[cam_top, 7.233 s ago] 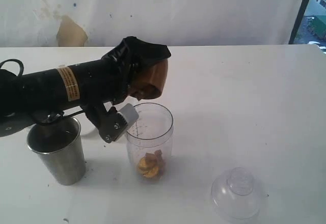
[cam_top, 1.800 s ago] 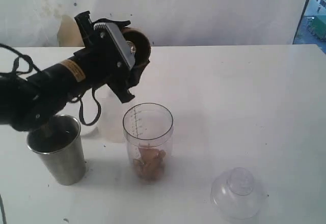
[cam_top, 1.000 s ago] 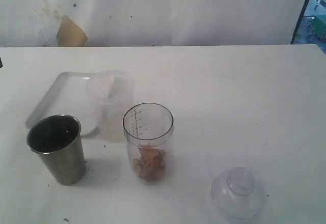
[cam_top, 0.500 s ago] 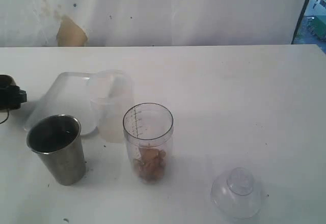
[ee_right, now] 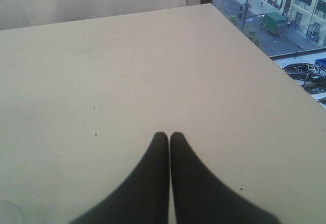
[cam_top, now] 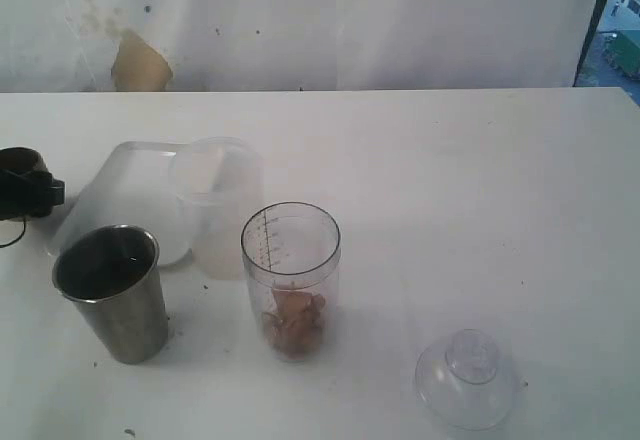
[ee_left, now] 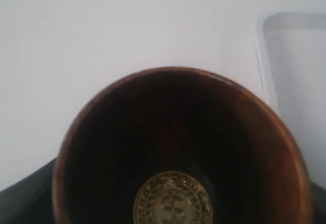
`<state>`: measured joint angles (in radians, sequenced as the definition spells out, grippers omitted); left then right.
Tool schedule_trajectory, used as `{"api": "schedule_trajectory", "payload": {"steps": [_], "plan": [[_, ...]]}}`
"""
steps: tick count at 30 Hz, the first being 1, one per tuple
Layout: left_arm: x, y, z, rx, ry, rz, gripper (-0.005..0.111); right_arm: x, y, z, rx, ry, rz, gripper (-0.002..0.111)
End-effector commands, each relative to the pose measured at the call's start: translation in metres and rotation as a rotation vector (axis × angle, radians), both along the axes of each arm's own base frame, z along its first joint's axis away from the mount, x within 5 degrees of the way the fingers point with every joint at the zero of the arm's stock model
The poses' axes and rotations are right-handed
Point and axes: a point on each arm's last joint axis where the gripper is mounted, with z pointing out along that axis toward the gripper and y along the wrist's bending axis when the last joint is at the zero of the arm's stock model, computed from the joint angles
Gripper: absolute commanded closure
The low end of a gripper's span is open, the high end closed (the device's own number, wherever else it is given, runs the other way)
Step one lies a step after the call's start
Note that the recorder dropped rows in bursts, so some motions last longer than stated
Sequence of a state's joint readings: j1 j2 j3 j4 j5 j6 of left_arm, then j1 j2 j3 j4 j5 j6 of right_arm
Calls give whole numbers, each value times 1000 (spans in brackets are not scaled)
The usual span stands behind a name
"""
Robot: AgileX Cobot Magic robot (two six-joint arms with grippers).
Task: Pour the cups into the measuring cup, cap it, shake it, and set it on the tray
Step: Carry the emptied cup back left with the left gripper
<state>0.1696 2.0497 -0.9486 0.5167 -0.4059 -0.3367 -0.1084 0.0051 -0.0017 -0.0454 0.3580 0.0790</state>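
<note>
The clear measuring cup (cam_top: 290, 278) stands upright at the front middle of the table, uncapped, with brown pieces (cam_top: 293, 325) in its bottom. To its left stands the steel tumbler (cam_top: 112, 295), upright. At the far left edge my left gripper (cam_top: 30, 194) is shut on the small brown cup (cam_top: 17, 160), low beside the tray (cam_top: 118, 172). In the left wrist view the brown cup (ee_left: 178, 132) fills the frame, mouth toward the camera, a gold emblem (ee_left: 172, 199) at its bottom. The clear dome cap (cam_top: 468, 378) lies at the front right. My right gripper (ee_right: 169, 135) is shut over bare table.
A frosted tub (cam_top: 216, 205) stands between the tray and the measuring cup, its base over the tray's right edge. A tray corner (ee_left: 293, 56) shows past the brown cup. The table's far edge (ee_right: 254, 35) borders a window onto a street.
My left gripper with the brown cup, already in sight a moment ago, has come slightly further in at the left edge beside the tray. Measuring cup, tumbler and cap stay put.
</note>
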Motion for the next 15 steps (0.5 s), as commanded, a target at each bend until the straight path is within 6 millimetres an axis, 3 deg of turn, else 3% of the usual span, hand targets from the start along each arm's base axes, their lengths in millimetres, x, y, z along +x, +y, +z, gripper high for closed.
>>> {"api": "schedule_trajectory", "payload": {"steps": [1,5,15], "plan": [[4,-1,-7,-36,-19,18,107,0,0,0,0,-10,-5,107],[4,-1,-7,-34,-31,15,96,0,0,0,0,-10,-5,107],[6,-2,-4,-29,-67,4,22,0,0,0,0,-10,-5,107]]}}
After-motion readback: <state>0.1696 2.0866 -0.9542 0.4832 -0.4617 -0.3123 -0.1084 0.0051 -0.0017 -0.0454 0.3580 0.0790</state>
